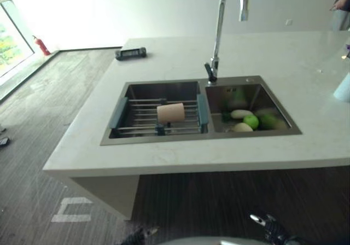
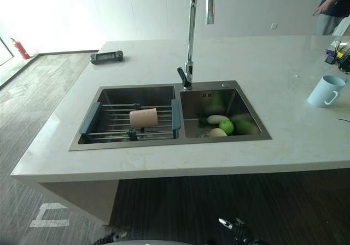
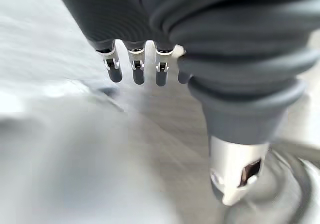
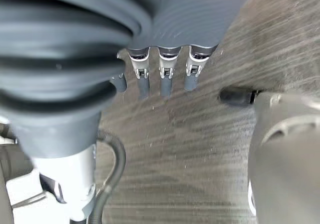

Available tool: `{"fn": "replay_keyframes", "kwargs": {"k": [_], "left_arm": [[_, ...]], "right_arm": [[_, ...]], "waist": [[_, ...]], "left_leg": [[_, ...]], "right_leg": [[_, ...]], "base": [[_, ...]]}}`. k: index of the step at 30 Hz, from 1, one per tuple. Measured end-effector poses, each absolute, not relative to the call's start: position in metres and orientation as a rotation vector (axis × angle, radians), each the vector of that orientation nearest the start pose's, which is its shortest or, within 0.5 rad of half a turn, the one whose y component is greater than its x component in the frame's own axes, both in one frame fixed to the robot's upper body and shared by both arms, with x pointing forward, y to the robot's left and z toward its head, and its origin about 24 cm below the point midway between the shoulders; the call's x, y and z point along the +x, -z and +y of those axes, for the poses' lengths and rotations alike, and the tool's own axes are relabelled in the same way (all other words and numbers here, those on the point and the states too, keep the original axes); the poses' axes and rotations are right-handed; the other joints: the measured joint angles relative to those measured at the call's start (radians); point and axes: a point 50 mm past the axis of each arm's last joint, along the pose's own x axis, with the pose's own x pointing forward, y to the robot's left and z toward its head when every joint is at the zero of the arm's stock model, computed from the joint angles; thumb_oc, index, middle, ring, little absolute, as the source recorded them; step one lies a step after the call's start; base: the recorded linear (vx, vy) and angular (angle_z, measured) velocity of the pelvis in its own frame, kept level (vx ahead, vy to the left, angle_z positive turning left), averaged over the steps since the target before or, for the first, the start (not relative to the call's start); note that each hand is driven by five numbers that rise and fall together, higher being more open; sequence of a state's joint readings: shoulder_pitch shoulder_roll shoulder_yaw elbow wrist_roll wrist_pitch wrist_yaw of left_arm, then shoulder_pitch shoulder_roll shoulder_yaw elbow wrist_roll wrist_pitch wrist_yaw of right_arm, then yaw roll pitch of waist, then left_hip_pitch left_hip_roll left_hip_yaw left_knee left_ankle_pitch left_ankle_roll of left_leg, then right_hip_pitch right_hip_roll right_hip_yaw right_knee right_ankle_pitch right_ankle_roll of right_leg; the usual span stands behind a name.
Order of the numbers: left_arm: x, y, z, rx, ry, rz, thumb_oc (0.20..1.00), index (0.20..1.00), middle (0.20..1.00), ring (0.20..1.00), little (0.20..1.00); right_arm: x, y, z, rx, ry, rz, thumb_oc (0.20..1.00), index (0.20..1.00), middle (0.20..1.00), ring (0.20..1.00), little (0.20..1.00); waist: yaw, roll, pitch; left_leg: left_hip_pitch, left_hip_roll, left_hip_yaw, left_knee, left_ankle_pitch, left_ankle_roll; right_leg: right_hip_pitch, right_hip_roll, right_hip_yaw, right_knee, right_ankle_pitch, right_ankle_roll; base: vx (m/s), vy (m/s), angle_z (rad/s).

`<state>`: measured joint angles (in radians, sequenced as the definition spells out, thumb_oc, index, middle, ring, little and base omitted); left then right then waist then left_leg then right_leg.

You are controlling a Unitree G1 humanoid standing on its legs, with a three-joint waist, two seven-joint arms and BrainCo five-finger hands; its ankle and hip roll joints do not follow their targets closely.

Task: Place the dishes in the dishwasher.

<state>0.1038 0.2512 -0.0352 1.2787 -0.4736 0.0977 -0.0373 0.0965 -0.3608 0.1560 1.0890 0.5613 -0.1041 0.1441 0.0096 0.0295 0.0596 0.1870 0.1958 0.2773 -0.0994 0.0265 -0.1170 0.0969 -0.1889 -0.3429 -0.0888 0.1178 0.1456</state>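
I'm looking down at one double sink in the middle of the frame. Its left basin is holding one wire rack with one beige cup lying on its side. The right basin is holding one green apple, two pale pieces and some darker greens. One tap is standing behind. One light blue mug is sitting at right, one dark device at upper left. My left hand and right hand are hanging straight-fingered and empty over the floor.
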Motion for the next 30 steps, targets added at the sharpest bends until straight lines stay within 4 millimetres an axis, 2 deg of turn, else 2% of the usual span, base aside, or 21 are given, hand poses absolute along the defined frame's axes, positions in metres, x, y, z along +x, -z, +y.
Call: {"fn": "replay_keyframes", "kwargs": {"k": [2, 3, 4, 5, 6, 7, 8, 10, 12, 14, 15, 16, 18, 19, 22, 23, 26, 27, 29, 30], "left_arm": [[0.018, 0.162, 0.271, -0.23, -0.591, 1.403, 1.0, 1.0, 1.0, 1.0, 1.0], [0.018, 0.156, 0.289, -0.259, -0.698, 1.37, 1.0, 1.0, 1.0, 1.0, 1.0], [0.019, 0.145, 0.314, -0.212, -0.79, 1.331, 1.0, 1.0, 1.0, 1.0, 1.0], [0.023, 0.136, 0.333, -0.112, -0.816, 1.314, 1.0, 1.0, 1.0, 1.0, 1.0], [0.031, 0.12, 0.359, 0.035, -0.849, 1.274, 1.0, 1.0, 1.0, 1.0, 1.0], [0.045, 0.104, 0.381, 0.124, -0.881, 1.208, 1.0, 1.0, 1.0, 1.0, 1.0], [0.059, 0.084, 0.403, 0.251, -0.908, 1.118, 1.0, 1.0, 1.0, 1.0, 1.0], [0.118, 0.005, 0.451, 0.43, -1.003, 0.771, 1.0, 1.0, 1.0, 1.0, 1.0], [0.136, -0.027, 0.462, 0.469, -1.04, 0.647, 1.0, 1.0, 1.0, 1.0, 1.0], [0.154, -0.072, 0.47, 0.507, -1.097, 0.461, 1.0, 1.0, 1.0, 1.0, 1.0], [0.153, -0.105, 0.484, 0.605, -1.168, 0.412, 1.0, 1.0, 1.0, 1.0, 1.0], [0.15, -0.115, 0.489, 0.632, -1.191, 0.405, 1.0, 1.0, 1.0, 1.0, 1.0], [0.15, -0.125, 0.493, 0.656, -1.205, 0.391, 1.0, 1.0, 1.0, 1.0, 1.0], [0.151, -0.153, 0.499, 0.74, -1.22, 0.354, 1.0, 1.0, 1.0, 1.0, 1.0], [0.159, -0.213, 0.501, 0.883, -1.232, 0.205, 1.0, 1.0, 1.0, 1.0, 1.0], [0.17, -0.237, 0.491, 0.928, -1.182, 0.092, 1.0, 1.0, 1.0, 1.0, 1.0], [0.194, -0.26, 0.47, 0.957, -1.066, -0.096, 1.0, 1.0, 1.0, 1.0, 1.0], [0.206, -0.266, 0.457, 0.973, -0.994, -0.151, 1.0, 1.0, 1.0, 1.0, 1.0], [0.23, -0.274, 0.425, 1.004, -0.823, -0.26, 1.0, 1.0, 1.0, 1.0, 1.0], [0.253, -0.276, 0.393, 0.994, -0.638, -0.307, 1.0, 1.0, 1.0, 1.0, 1.0]], "right_arm": [[0.089, 0.14, -0.277, 0.137, 0.272, 1.003, 1.0, 1.0, 1.0, 1.0, 1.0], [0.09, 0.138, -0.281, 0.129, 0.265, 0.995, 1.0, 1.0, 1.0, 1.0, 1.0], [0.091, 0.135, -0.284, 0.12, 0.261, 0.981, 1.0, 1.0, 1.0, 1.0, 1.0], [0.092, 0.134, -0.285, 0.113, 0.257, 0.98, 1.0, 1.0, 1.0, 1.0, 1.0], [0.091, 0.134, -0.286, 0.108, 0.255, 0.982, 1.0, 1.0, 1.0, 1.0, 1.0], [0.09, 0.134, -0.287, 0.094, 0.244, 0.989, 1.0, 1.0, 1.0, 1.0, 1.0], [0.091, 0.133, -0.288, 0.086, 0.241, 0.988, 1.0, 1.0, 1.0, 1.0, 1.0], [0.091, 0.133, -0.278, 0.086, 0.193, 0.971, 1.0, 1.0, 1.0, 1.0, 1.0], [0.087, 0.134, -0.275, 0.092, 0.199, 0.979, 1.0, 1.0, 1.0, 1.0, 1.0], [0.081, 0.137, -0.271, 0.101, 0.216, 0.986, 1.0, 1.0, 1.0, 1.0, 1.0], [0.079, 0.137, -0.271, 0.096, 0.227, 0.991, 1.0, 1.0, 1.0, 1.0, 1.0], [0.078, 0.136, -0.273, 0.091, 0.234, 0.992, 1.0, 1.0, 1.0, 1.0, 1.0], [0.075, 0.137, -0.273, 0.092, 0.24, 0.998, 1.0, 1.0, 1.0, 1.0, 1.0], [0.074, 0.137, -0.272, 0.099, 0.238, 0.998, 1.0, 1.0, 1.0, 1.0, 1.0], [0.068, 0.139, -0.27, 0.114, 0.25, 1.009, 1.0, 1.0, 1.0, 1.0, 1.0], [0.064, 0.141, -0.267, 0.127, 0.249, 1.019, 1.0, 1.0, 1.0, 1.0, 1.0], [0.061, 0.142, -0.263, 0.14, 0.243, 1.026, 1.0, 1.0, 1.0, 1.0, 1.0], [0.06, 0.143, -0.262, 0.145, 0.241, 1.028, 1.0, 1.0, 1.0, 1.0, 1.0], [0.06, 0.144, -0.26, 0.152, 0.236, 1.031, 1.0, 1.0, 1.0, 1.0, 1.0], [0.059, 0.144, -0.26, 0.156, 0.229, 1.026, 1.0, 1.0, 1.0, 1.0, 1.0]], "waist": [[-0.001, 0.022, -0.002], [-0.001, 0.025, -0.01], [-0.002, 0.035, -0.014], [-0.003, 0.041, -0.016], [-0.004, 0.064, -0.017], [-0.002, 0.053, -0.023], [0.001, 0.073, -0.028], [0.008, 0.088, -0.029], [0.015, 0.095, -0.032], [0.026, 0.09, -0.031], [0.022, 0.094, -0.033], [0.023, 0.091, -0.032], [0.021, 0.092, -0.035], [0.024, 0.068, -0.031], [0.022, 0.039, -0.031], [0.018, 0.03, -0.031], [0.007, 0.033, -0.03], [0.004, 0.034, -0.031], [-0.003, 0.035, -0.032], [-0.011, 0.031, -0.035]], "left_leg": [[-0.003, -0.008, 0.0, -0.001, -0.001, 0.001], [-0.004, -0.013, -0.001, -0.001, -0.001, 0.001], [-0.004, -0.017, -0.001, -0.001, -0.001, 0.002], [-0.004, -0.019, -0.001, -0.001, -0.001, 0.002], [-0.008, -0.023, -0.001, -0.001, -0.001, 0.002], [-0.01, -0.027, -0.005, -0.001, -0.001, 0.002], [-0.015, -0.033, -0.006, -0.001, 0.0, 0.002], [-0.033, -0.048, -0.021, -0.001, 0.0, 0.003], [-0.032, -0.052, -0.023, -0.001, 0.001, 0.005], [-0.035, -0.051, -0.029, -0.001, 0.002, 0.003], [-0.035, -0.049, -0.032, -0.001, 0.008, -0.005], [-0.035, -0.049, -0.032, -0.001, 0.008, -0.006], [-0.034, -0.049, -0.033, -0.001, 0.008, -0.007], [-0.037, -0.045, -0.028, -0.001, 0.008, -0.007], [-0.034, -0.048, -0.026, -0.001, 0.007, -0.007], [-0.033, -0.048, -0.024, -0.001, 0.005, -0.007], [-0.034, -0.048, -0.022, -0.001, 0.003, -0.005], [-0.034, -0.048, -0.022, -0.001, 0.003, -0.005], [-0.034, -0.048, -0.021, -0.001, 0.004, -0.006], [-0.033, -0.048, -0.019, -0.001, 0.004, -0.007]], "right_leg": [[-0.001, -0.012, 0.0, 0.0, 0.001, 0.002], [-0.001, -0.013, 0.0, 0.0, 0.001, 0.003], [-0.001, -0.017, 0.0, -0.003, 0.002, 0.005], [-0.001, -0.019, 0.001, -0.005, 0.005, 0.009], [-0.005, -0.025, 0.001, -0.006, 0.005, 0.009], [-0.003, -0.028, -0.002, 0.0, 0.007, 0.012], [-0.009, -0.033, 0.001, 0.0, 0.008, 0.014], [-0.017, -0.05, 0.0, 0.0, 0.02, 0.033], [-0.015, -0.052, 0.0, 0.0, 0.021, 0.038], [-0.015, -0.049, -0.004, 0.0, 0.019, 0.039], [-0.015, -0.048, -0.005, 0.0, 0.018, 0.039], [-0.015, -0.047, -0.005, 0.0, 0.017, 0.039], [-0.015, -0.047, -0.006, -0.001, 0.017, 0.038], [-0.016, -0.043, -0.007, -0.004, 0.011, 0.041], [-0.014, -0.046, -0.006, 0.0, 0.011, 0.041], [-0.015, -0.046, -0.002, 0.0, 0.011, 0.041], [-0.016, -0.045, 0.003, 0.0, 0.011, 0.041], [-0.016, -0.045, 0.003, 0.0, 0.011, 0.041], [-0.017, -0.044, 0.005, 0.0, 0.011, 0.041], [-0.018, -0.044, 0.008, 0.0, 0.011, 0.041]], "base": [[0.04, 0.098, 0.05], [0.01, 0.078, 0.05], [-0.02, 0.123, 0.02], [-0.02, 0.088, 0.01], [-0.04, 0.105, 0.04], [-0.03, 0.033, 0.05], [-0.03, 0.029, 0.09], [-0.01, -0.031, 0.14], [0.0, -0.043, 0.06], [0.02, -0.038, 0.04], [0.05, -0.067, 0.03], [0.05, -0.067, 0.01], [0.04, -0.043, 0.01], [0.04, -0.025, 0.01], [0.06, -0.027, -0.01], [0.07, -0.031, -0.02], [0.05, -0.028, 0.0], [0.07, -0.03, 0.01], [0.1, -0.045, -0.02], [0.11, -0.048, -0.03]]}}
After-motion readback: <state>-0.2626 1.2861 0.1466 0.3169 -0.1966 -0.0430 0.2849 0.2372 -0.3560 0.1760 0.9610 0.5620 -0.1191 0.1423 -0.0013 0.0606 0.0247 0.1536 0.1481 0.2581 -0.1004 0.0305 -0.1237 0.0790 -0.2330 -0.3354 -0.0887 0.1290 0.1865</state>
